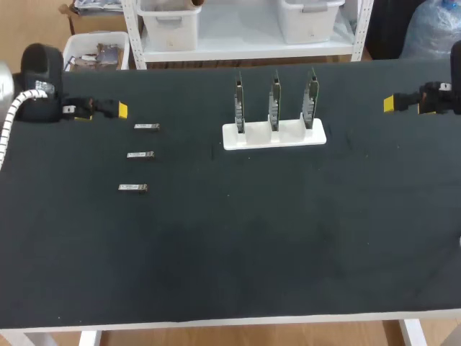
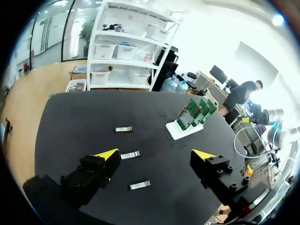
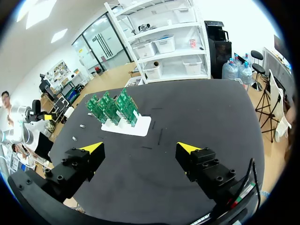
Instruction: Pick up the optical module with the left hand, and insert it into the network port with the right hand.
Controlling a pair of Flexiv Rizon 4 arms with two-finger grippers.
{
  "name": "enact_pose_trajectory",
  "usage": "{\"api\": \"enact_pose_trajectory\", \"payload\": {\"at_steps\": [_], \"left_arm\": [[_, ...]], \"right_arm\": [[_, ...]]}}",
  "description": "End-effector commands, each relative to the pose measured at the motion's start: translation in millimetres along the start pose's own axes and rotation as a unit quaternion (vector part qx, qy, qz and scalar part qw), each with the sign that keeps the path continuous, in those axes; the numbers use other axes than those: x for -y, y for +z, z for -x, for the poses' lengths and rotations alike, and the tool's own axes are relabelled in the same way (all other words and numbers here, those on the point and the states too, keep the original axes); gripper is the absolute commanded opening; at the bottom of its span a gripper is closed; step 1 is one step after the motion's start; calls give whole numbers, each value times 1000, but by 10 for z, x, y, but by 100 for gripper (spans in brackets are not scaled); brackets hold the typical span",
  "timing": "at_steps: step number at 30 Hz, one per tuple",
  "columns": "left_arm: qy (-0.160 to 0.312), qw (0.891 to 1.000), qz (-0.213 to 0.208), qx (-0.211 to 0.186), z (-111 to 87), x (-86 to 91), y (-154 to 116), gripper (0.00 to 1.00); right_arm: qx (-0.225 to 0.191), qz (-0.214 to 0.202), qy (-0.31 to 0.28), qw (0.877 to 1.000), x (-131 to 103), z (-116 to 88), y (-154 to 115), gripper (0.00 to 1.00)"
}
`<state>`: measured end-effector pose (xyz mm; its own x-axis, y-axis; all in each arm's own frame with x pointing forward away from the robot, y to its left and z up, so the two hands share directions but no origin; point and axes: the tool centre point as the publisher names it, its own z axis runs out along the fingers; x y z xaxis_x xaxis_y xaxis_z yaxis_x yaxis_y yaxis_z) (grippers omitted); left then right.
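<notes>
Your left gripper [image 2: 154,153] and right gripper [image 3: 140,147] both gape empty; the optical modules [image 1: 140,155] (small, flat, lying near each other) may skid or jostle under a careless pinch.

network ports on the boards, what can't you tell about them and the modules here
Network ports: head view sees the three boards edge-on; both wrist views show them too small.
Optical modules: too small everywhere to tell which end is which.
Right arm: cut off by the head view's edge.
</notes>
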<state>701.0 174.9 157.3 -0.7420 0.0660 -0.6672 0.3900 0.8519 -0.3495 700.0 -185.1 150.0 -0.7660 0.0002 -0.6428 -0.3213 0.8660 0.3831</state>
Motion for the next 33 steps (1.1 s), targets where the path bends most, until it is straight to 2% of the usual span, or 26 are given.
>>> {"api": "enact_pose_trajectory", "payload": {"at_steps": [1,8,10,15,24,30,33], "left_arm": [[2,1000,-12,3,-4,-44,1,100],[2,1000,-12,3,-4,-44,1,100],[20,1000,-11,-1,-6,-31,-25,100],[103,992,29,-70,-43,44,-45,100],[171,974,46,-142,-139,97,17,100],[180,966,6,-186,-269,129,186,100],[175,965,-3,-196,-334,136,237,100]], "right_arm": [[0,0,0,1000,0,0,0,100],[0,0,0,1000,0,0,0,100],[0,0,0,1000,0,0,0,100],[0,0,0,1000,0,0,0,100],[0,0,0,1000,0,0,0,100],[0,0,0,1000,0,0,0,100],[0,0,0,1000,0,0,0,100]]}}
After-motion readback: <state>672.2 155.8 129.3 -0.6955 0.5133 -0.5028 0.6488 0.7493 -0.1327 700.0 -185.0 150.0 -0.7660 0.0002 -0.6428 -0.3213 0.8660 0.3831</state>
